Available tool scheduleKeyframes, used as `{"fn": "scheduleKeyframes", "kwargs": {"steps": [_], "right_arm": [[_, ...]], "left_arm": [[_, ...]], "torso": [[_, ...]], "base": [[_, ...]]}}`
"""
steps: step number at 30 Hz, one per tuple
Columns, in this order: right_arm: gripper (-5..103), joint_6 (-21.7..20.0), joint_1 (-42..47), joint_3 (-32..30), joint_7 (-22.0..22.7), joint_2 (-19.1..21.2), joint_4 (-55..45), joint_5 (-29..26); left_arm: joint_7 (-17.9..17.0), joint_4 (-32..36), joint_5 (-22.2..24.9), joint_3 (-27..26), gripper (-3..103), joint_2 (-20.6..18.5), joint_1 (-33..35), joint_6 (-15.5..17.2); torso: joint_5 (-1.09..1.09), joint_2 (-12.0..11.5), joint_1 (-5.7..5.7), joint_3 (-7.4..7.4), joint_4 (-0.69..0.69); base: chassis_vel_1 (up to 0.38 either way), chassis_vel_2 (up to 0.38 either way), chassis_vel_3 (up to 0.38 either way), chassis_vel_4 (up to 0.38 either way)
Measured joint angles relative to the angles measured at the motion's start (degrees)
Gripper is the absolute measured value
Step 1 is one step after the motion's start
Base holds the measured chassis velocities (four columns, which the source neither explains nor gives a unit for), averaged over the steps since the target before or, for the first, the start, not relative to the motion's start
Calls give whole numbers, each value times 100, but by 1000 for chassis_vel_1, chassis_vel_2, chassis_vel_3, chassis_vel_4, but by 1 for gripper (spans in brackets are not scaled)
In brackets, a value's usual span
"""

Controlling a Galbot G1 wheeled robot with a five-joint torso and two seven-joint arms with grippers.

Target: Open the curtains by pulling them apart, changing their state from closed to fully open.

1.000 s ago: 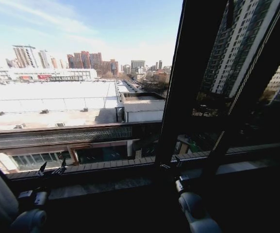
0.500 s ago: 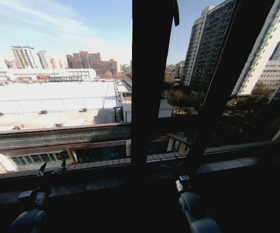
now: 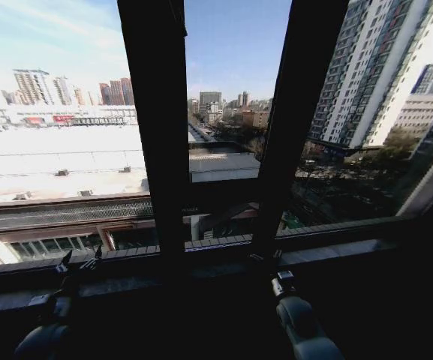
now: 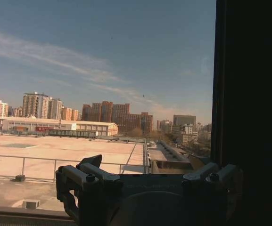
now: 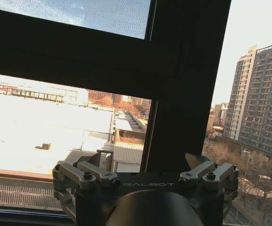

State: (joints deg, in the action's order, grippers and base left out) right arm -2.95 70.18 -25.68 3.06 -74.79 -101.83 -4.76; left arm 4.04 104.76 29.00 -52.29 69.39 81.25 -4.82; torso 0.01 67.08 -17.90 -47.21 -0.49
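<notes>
Two thick black upright window frame bars (image 3: 154, 127) stand side by side w/ a narrow pane of glass between them. A dark windowsill ledge (image 3: 201, 274) runs across below. Through the glass: a broad flat pale rooftop (image 3: 58, 161) on the left, a tall grey-white apartment tower (image 3: 370, 71) on the right, reddish mid-rise bldgs (image 3: 115, 91) far off, blue sky w/ thin cloud (image 3: 43, 30) above.

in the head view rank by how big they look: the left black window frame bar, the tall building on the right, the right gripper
1. Left black window frame bar, though nearness to the camera inflates it.
2. Tall building on the right, far off and partly cut by the frame.
3. Right gripper, small and dark above the sill.
</notes>
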Motion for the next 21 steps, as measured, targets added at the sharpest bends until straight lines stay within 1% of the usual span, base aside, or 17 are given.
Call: {"fn": "scheduleKeyframes", "kwargs": {"steps": [21], "right_arm": [[100,0,0,0,0,0,0,0]], "left_arm": [[0,0,0,0,100,0,0,0]], "torso": [[-1,0,0,0,-1]], "base": [[-353,-352,348,361]]}}
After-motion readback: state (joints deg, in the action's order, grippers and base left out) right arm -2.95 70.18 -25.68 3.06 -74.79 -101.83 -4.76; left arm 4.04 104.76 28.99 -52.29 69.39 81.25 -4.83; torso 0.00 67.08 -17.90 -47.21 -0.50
